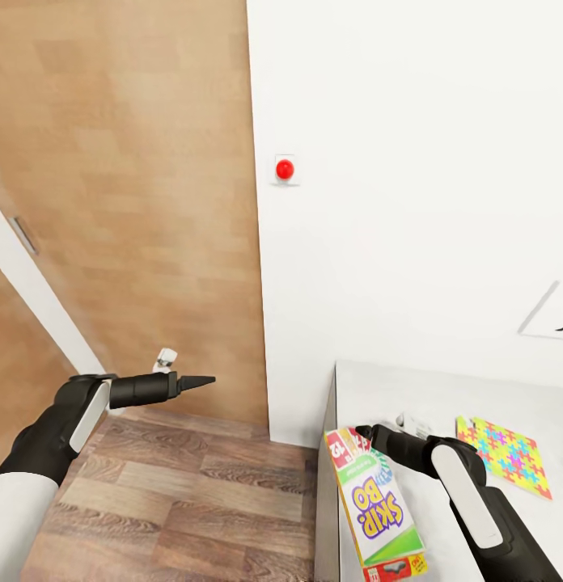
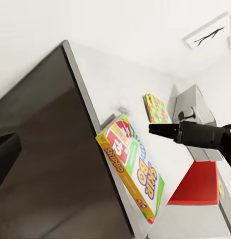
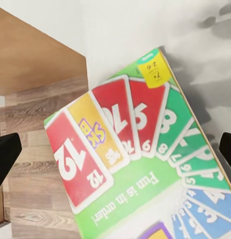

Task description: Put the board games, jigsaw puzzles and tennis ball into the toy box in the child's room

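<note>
Right gripper (image 1: 364,431) reaches over the near corner of the white table (image 1: 411,388), its fingers spread wide apart, as the right wrist view shows with one dark fingertip at each side edge and the card-game box (image 3: 140,164) lying between them. That box (image 1: 377,505), printed with fanned number cards, rests on the table's edge, one corner jutting past the rim over the wood floor (image 1: 176,493); whether the fingers touch it I cannot tell. In the left wrist view the same box (image 2: 133,167) lies tilted along the table edge with the right gripper (image 2: 151,130) just above its far end. Behind it stands a grey toy box (image 2: 195,107) whose inside I cannot see, and beside that lies a flat red board (image 2: 197,184). A jigsaw puzzle (image 1: 504,454) with a bright cross pattern lies flat on the table, near the right arm and apart from the card box. Left gripper (image 1: 209,379) hangs over the floor by the wooden door (image 1: 128,202), well apart from the table, its fingers spread wide apart. A red button (image 1: 285,169) sits on the white wall.
</note>
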{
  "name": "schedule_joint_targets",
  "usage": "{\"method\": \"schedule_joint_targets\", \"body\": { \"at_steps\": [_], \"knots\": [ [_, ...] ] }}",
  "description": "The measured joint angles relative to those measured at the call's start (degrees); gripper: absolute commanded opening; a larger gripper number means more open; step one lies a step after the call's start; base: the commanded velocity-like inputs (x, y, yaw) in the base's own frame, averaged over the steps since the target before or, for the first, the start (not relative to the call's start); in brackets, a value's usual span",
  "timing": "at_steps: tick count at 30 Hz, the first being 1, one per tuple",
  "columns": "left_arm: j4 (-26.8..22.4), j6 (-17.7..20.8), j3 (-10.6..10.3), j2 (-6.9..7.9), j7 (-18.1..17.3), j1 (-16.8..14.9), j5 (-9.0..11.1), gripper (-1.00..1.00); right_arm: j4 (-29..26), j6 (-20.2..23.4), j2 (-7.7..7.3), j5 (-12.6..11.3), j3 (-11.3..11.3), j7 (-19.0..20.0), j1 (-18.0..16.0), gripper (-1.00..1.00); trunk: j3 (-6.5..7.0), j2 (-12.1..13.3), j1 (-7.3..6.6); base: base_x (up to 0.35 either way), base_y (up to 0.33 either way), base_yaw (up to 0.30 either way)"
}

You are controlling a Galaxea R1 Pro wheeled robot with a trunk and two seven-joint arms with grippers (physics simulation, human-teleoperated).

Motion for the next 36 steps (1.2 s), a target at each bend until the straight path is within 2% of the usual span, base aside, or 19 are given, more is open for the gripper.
{"method": "schedule_joint_targets", "body": {
  "at_steps": [29, 36],
  "knots": [
    [0.0, -0.09, 0.0, -0.09, 0.0, 0.0, -0.02, 1.0, 0.58, 0.24, -0.02, 0.01, -1.1, 0.28, -0.2, 1.0, -2.73, -0.01, 0.0, 0.0, 0.0, 0.0],
    [0.0, -0.09, 0.0, -0.09, 0.0, 0.0, -0.01, 1.0, 0.57, 0.31, -0.02, 0.01, -1.1, 0.28, -0.2, 1.0, -3.04, -0.01, 0.0, 0.0, 0.0, 0.0]
  ]
}}
